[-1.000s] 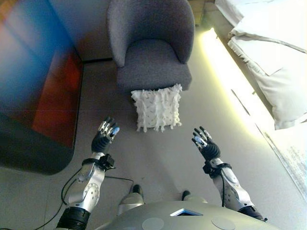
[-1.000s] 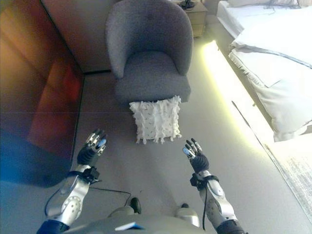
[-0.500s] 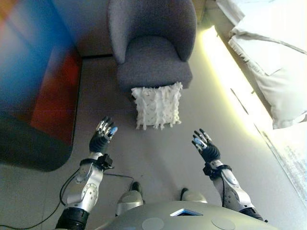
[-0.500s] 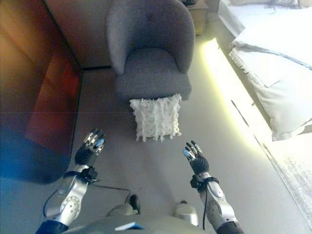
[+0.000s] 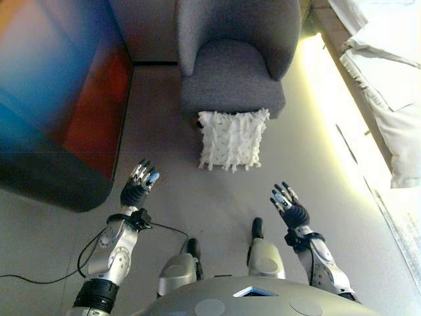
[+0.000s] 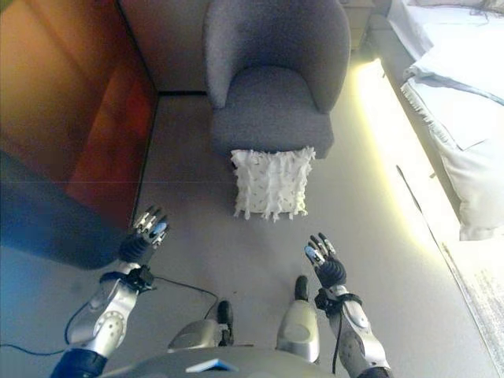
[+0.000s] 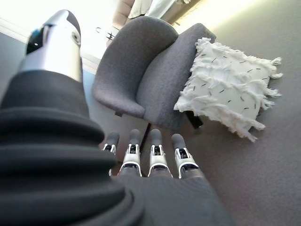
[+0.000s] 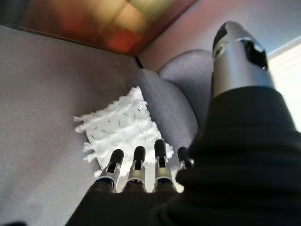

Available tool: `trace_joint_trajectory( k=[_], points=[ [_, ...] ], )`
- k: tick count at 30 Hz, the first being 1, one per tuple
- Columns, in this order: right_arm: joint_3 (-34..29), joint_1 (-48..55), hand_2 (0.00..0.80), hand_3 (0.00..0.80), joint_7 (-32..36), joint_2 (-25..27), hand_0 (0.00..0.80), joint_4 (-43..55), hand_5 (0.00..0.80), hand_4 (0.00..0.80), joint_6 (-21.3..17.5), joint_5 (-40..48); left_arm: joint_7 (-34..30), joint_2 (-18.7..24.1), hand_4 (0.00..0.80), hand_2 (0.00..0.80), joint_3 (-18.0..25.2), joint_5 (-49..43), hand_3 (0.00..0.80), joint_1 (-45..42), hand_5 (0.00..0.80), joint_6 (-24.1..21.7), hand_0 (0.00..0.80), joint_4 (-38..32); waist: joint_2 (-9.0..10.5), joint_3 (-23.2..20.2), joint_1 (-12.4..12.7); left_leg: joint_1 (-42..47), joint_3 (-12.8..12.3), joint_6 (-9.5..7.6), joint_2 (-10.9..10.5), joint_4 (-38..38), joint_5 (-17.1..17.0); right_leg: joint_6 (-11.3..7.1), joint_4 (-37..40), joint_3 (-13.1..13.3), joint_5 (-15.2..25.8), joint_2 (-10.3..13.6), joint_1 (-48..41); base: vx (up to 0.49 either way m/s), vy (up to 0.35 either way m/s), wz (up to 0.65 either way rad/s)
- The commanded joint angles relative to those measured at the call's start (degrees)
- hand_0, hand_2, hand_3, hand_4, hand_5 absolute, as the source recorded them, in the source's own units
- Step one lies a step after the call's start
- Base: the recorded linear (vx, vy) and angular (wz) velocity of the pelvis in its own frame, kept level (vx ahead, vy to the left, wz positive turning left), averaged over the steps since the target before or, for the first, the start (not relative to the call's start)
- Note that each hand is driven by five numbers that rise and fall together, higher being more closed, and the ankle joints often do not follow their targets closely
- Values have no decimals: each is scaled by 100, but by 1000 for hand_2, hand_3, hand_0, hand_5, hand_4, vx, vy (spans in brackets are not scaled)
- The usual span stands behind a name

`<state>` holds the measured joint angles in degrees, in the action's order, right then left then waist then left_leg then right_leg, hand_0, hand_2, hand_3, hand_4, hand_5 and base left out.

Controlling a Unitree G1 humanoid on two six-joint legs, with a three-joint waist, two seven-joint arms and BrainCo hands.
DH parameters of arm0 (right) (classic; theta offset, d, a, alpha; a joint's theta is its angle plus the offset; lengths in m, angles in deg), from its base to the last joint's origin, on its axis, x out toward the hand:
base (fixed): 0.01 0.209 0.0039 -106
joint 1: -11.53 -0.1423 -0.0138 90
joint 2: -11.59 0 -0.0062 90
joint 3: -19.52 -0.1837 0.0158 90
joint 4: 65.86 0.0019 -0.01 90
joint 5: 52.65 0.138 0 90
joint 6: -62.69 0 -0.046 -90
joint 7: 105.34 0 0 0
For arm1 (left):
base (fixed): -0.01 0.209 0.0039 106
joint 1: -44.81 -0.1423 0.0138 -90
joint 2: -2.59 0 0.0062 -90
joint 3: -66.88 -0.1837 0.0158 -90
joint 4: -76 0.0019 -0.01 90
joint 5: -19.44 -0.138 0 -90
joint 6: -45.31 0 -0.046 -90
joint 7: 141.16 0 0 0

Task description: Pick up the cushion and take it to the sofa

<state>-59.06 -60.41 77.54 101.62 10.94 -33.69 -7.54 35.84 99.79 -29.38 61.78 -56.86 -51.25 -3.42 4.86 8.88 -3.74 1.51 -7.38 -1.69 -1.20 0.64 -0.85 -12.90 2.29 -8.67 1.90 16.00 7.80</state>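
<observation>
A white tufted cushion (image 5: 233, 139) leans upright on the floor against the front of a grey armchair (image 5: 233, 62). It also shows in the left wrist view (image 7: 230, 92) and the right wrist view (image 8: 120, 129). My left hand (image 5: 136, 191) is open and empty, held above the floor to the cushion's lower left. My right hand (image 5: 293, 212) is open and empty, to the cushion's lower right. Both hands are well short of the cushion.
A dark reddish cabinet (image 5: 59, 99) stands along the left. A bed with white bedding (image 5: 388, 85) runs along the right, with a lit strip (image 5: 329, 99) at its base. Grey floor (image 5: 217, 197) lies between my hands and the cushion.
The camera has shifted: chair and cushion now sit further right in view. Both hands stay open, the right one lower in view.
</observation>
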Motion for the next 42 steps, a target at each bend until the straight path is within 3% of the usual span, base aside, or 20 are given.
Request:
trace_joint_trajectory(
  k=[1,4,6,9,11,12,13,15,16,18,20,23,26,29,34,37,42],
  points=[
    [-150,117,0,0,197,44,0,316,0,0,-170,85,-193,156,0,0,15,-116,0,-50,0,-105,0,-484,-9,-65,-179,898,-210,-273,-223,-1035,1783,102,246,-179,1377,-98,938,521,-104,34],
    [-201,326,0,0,321,96,0,351,0,0,-100,36,-168,122,0,0,10,-75,0,-193,0,-93,0,-607,-10,-100,-255,1247,-196,-313,-154,-1221,2203,77,28,-343,1418,-211,980,567,-148,17],
    [-221,355,0,0,484,146,0,293,0,0,-57,38,-61,87,0,0,40,-29,0,-269,0,-170,0,-627,-78,-147,-263,1360,-229,-284,-28,-1349,2174,140,-99,-436,1185,-319,888,521,-232,-6],
    [-95,242,0,0,489,267,0,313,0,0,112,-39,126,-10,0,0,193,88,0,-420,0,-197,0,-638,-212,-278,-281,1586,-322,39,331,-1734,1553,338,-785,-399,837,-512,917,514,-284,-8],
    [13,167,0,0,565,353,0,471,0,0,186,-12,82,-79,0,0,331,141,0,-544,0,-273,0,-650,-324,-399,-273,1591,-351,370,614,-2269,699,569,-1183,-388,492,-739,836,510,-343,-21],
    [50,142,0,0,639,406,0,528,0,0,219,-21,76,-121,0,0,384,155,0,-573,0,-318,0,-702,-352,-448,-235,1373,-290,546,686,-2821,184,732,-1131,-367,304,-912,640,482,-376,-21],
    [63,98,0,0,651,463,0,511,0,0,225,-58,76,-157,0,0,395,177,0,-582,0,-360,0,-736,-322,-454,-165,946,-203,617,702,-3610,-68,911,-1056,-335,112,-1008,400,428,-358,-22],
    [72,-92,0,0,652,575,0,323,0,0,111,-105,128,-269,0,0,311,213,0,-507,0,-347,0,-855,-189,-337,17,-323,-162,659,966,-5231,-160,1233,-969,-343,-164,-1011,-99,312,-273,-42],
    [68,-142,0,0,687,594,0,272,0,0,68,-87,140,-286,0,0,279,226,0,-482,0,-352,0,-871,-161,-286,64,-592,-140,614,992,-5443,-59,1254,-966,-362,-198,-978,-187,294,-137,-45],
    [101,-229,0,0,687,593,0,217,0,0,-39,-48,123,-329,0,0,186,295,0,-437,0,-412,0,-866,-118,-83,232,-1112,-90,516,972,-5164,-10,1269,-1054,-308,-336,-878,-445,250,14,-28],
    [84,-221,0,0,573,601,0,263,0,0,-41,-81,127,-323,0,0,162,387,0,-493,0,-458,0,-902,-91,24,277,-1180,-219,414,956,-4284,-241,1283,-1084,-237,-359,-791,-543,210,93,-41],
    [-27,15,0,0,508,675,0,483,0,0,-82,-41,98,-305,0,0,69,481,0,-533,0,-658,0,-840,-242,141,227,-1255,-72,563,1001,-2572,-889,1272,-1178,135,-533,-1075,-604,286,137,-38],
    [-62,171,0,0,455,661,0,520,0,0,-145,4,93,-323,0,0,83,542,0,-437,0,-667,0,-708,-364,180,328,-1323,234,739,933,-1140,-1278,1190,-1230,159,-687,-1232,-775,323,114,22],
    [-155,385,0,0,622,598,0,472,0,0,-130,52,-2,-369,0,0,239,465,0,-492,0,-582,0,-643,-350,135,471,-1413,305,769,898,-163,-1268,1128,-1033,298,-844,-1289,-1286,453,70,13],
    [-112,399,0,0,698,557,0,346,0,0,-145,-26,-39,-364,0,0,316,442,0,-477,0,-523,0,-575,-358,34,579,-1563,102,748,883,29,-1103,1126,-924,304,-1147,-1243,-1737,391,73,-15],
    [-23,355,0,0,583,493,0,445,0,0,-102,-26,-36,-324,0,0,367,384,0,-478,0,-504,0,-568,-275,-27,649,-1568,-37,687,778,-105,-687,1015,-1002,110,-1375,-1025,-1953,467,108,-12],
    [-65,439,0,0,634,407,0,676,0,0,157,147,22,-134,0,0,515,452,0,-642,0,-489,0,-660,-171,-119,799,-1740,103,359,530,-1024,-289,769,-1327,-14,-1472,-707,-2122,395,127,3]
  ],
)
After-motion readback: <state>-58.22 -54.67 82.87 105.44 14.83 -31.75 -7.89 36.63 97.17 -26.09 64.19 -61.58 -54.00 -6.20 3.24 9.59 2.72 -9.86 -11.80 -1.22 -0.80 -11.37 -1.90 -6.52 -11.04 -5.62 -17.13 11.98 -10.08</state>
